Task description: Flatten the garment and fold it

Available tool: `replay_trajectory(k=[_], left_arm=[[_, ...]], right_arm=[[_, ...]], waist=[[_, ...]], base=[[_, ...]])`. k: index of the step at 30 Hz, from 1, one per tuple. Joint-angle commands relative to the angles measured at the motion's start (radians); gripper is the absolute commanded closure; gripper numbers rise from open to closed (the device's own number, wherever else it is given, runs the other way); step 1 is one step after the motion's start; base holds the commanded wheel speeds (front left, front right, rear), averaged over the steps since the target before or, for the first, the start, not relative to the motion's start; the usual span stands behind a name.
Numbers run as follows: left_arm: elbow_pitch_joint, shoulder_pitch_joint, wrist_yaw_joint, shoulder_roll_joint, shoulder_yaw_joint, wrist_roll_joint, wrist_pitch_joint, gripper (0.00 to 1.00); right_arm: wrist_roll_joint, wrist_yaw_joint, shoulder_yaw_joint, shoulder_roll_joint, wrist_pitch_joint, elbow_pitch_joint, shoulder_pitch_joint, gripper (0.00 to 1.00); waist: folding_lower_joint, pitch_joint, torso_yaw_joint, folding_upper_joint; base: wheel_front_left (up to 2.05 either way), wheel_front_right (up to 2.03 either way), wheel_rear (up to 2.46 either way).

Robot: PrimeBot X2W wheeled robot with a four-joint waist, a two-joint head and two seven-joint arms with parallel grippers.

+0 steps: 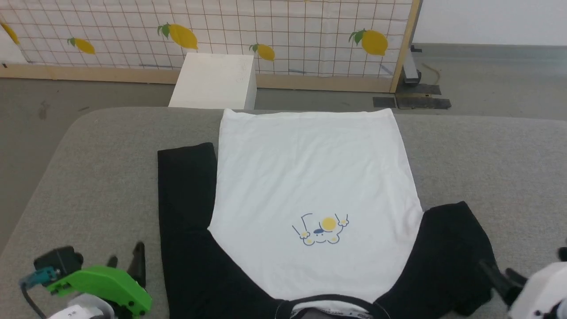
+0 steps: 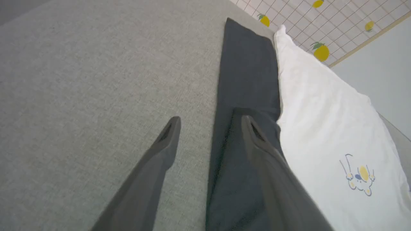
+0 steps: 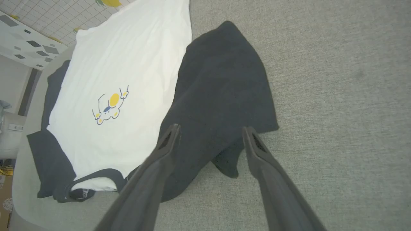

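Status: flattening mostly done, folding not begun.

- The garment (image 1: pixel 310 177) lies face up on the grey fabric worktop (image 1: pixel 88 177), neck trim (image 1: pixel 330 299) toward the robot and hem at the far edge. The white body is smooth, with the cartoon print (image 1: pixel 321 230) fully exposed.
- The left sleeve (image 1: pixel 186 186) is laid out straight beside the body.
- The right sleeve (image 1: pixel 447 248) is bunched and shorter-looking, so it needs spreading before any fold.
- No fold is visible in the body yet.

End effectors:
- The left end effector (image 1: pixel 127 257) is released and empty, near the left sleeve's outer edge.
- The right end effector (image 1: pixel 498 272) is also released and empty, at the rumpled right sleeve.

View comparison:
- The left wrist view puts one finger (image 2: pixel 253 128) over the black sleeve and the other over bare worktop. It does not touch the cloth.
- The right wrist view resolves the right sleeve's lump, where a flap (image 3: pixel 226 162) is doubled under at the near edge. In the head view this reads as a plain dark mass.
- The head view gives the hem line and overall squareness, which the wrist views distort.

Judgement: the next job is to straighten the right sleeve.
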Motion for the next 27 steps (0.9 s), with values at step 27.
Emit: replay_trajectory(k=[27], left_arm=[[-0.060,-0.166,-0.230,-0.053,0.054,0.316,-0.466,0.00]], right_arm=[[-0.359,-0.001,0.001,-0.053,0.192,0.188,-0.413,0.00]], waist=[[0.0001,0.237,0.025,-0.0001]], base=[[0.00,0.00,0.00]])
